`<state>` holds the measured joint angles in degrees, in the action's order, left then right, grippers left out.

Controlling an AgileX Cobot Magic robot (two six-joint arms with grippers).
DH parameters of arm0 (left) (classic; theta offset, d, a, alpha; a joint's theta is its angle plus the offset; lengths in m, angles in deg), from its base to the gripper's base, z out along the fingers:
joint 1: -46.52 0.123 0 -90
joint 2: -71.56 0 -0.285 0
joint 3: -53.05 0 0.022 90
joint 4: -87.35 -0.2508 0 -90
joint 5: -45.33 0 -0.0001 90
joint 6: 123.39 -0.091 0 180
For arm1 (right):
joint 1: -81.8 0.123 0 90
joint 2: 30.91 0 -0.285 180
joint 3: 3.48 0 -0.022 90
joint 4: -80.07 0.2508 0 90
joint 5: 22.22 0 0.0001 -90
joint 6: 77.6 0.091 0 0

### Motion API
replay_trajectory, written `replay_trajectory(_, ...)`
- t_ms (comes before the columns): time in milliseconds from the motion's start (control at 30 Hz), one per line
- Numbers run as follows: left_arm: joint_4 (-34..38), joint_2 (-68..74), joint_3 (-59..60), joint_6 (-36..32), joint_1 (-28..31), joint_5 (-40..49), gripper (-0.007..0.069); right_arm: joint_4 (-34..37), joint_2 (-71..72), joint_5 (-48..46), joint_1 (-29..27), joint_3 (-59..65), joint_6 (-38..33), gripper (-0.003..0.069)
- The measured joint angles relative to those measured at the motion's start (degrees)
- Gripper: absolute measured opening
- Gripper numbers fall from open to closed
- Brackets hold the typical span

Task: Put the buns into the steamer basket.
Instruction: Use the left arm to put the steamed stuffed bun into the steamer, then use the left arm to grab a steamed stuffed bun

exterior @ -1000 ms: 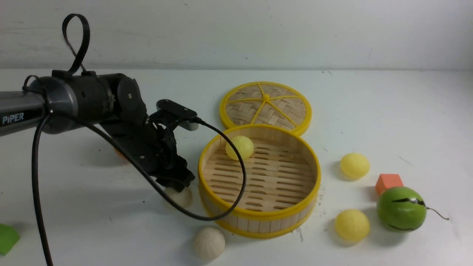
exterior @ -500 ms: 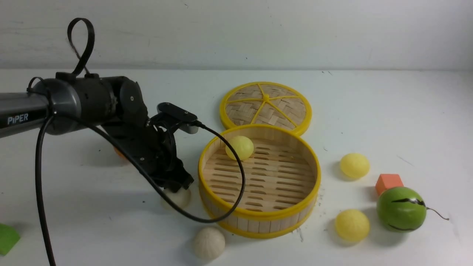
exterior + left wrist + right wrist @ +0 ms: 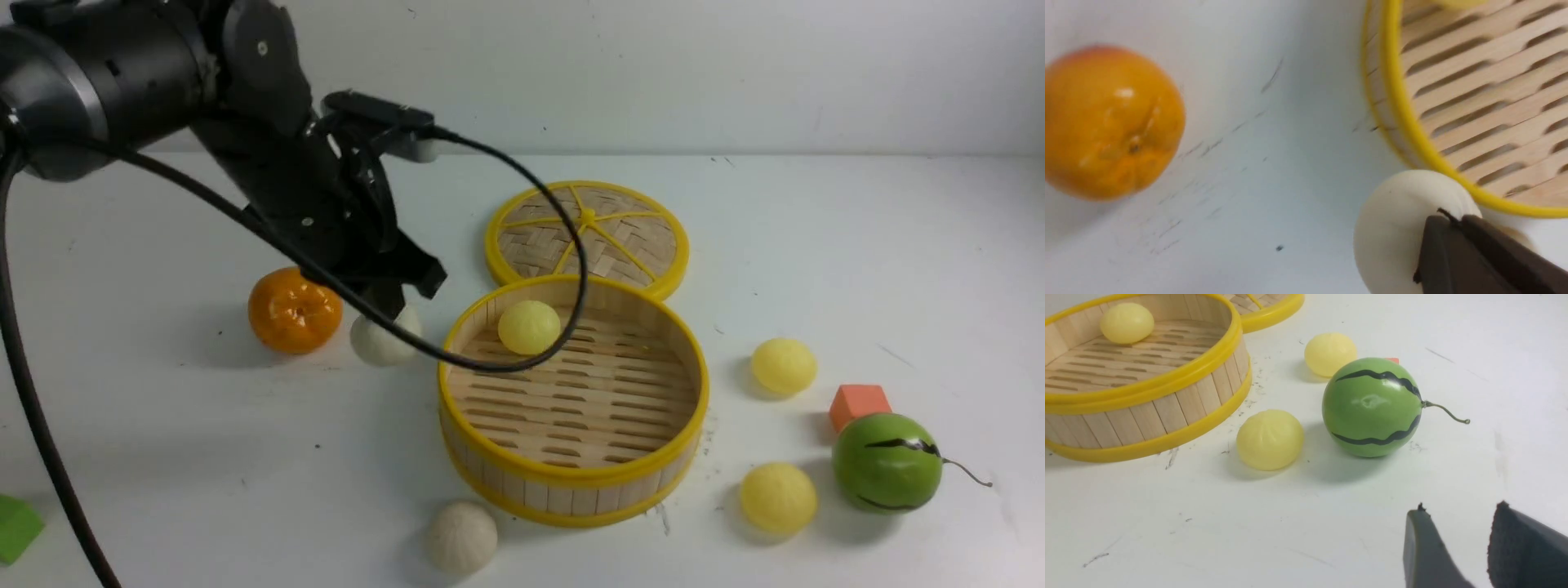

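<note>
a: where is the off-white round bun with faint pleats (image 3: 377, 343)?
b: the left gripper (image 3: 392, 315) has it. its jaws are squeezed tight on the bun, and i think it hangs a bit above the table.
a: which way does it go next?
b: the round bamboo steamer basket with yellow rims (image 3: 571, 482) is at 3 o'clock from the bun, just beside it. the bun is a ball, so it has no long side to mind.
a: and the right gripper (image 3: 1459, 508)?
b: its jaws stand apart with nothing in them. it is far from this bun, so the left arm is nearer.
a: what does the left wrist view add?
b: it shows a dark finger pressed on the bun, with the basket rim right behind. the front view hides that pinch, but it shows a pale yellow round bun (image 3: 529, 327) inside the basket at 11 o'clock.
</note>
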<state>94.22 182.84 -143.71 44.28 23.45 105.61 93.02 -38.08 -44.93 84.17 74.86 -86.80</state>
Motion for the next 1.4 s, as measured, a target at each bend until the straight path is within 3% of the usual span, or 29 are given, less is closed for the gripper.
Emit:
replay_trajectory(233, -0.13, 10.54, -8.87, 1.56, -8.14, 0.96, -0.0013, 0.0, 0.0, 0.0, 0.0, 0.0, 0.0, 0.024)
replay_trajectory(667, -4.55, 19.24, -13.57, 6.03, -8.21, 4.42, 0.0015, 0.0, 0.0, 0.0, 0.0, 0.0, 0.0, 0.024)
replay_trajectory(733, -4.64, 19.52, -13.57, 6.03, -8.21, 3.98, 0.0046, 0.0, 0.0, 0.0, 0.0, 0.0, 0.0, 0.024)
replay_trajectory(900, -5.03, 19.85, -14.53, 6.43, -8.21, 2.84, 0.0277, 0.0, 0.0, 0.0, 0.0, 0.0, 0.0, 0.024)
replay_trajectory(1033, -4.06, 17.42, -16.24, 10.75, -8.21, 4.1, 0.0383, 0.0, 0.0, 0.0, 0.0, 0.0, 0.0, 0.024)
replay_trajectory(1133, -3.85, 13.63, -16.53, 13.12, -8.21, 7.08, 0.035, 0.0, 0.0, 0.0, 0.0, 0.0, 0.0, 0.024)
replay_trajectory(1267, -3.85, 2.18, -9.34, 14.75, -8.21, 9.28, 0.008, 0.0, 0.0, 0.0, 0.0, 0.0, 0.0, 0.024)
replay_trajectory(1333, -3.85, -3.35, -1.91, 14.82, -8.21, 9.79, -0.0012, 0.0, 0.0, 0.0, 0.0, 0.0, 0.0, 0.024)
replay_trajectory(1400, -3.29, -7.71, 5.68, 14.97, -8.21, 9.97, -0.0013, 0.0, 0.0, 0.0, 0.0, 0.0, 0.0, 0.024)
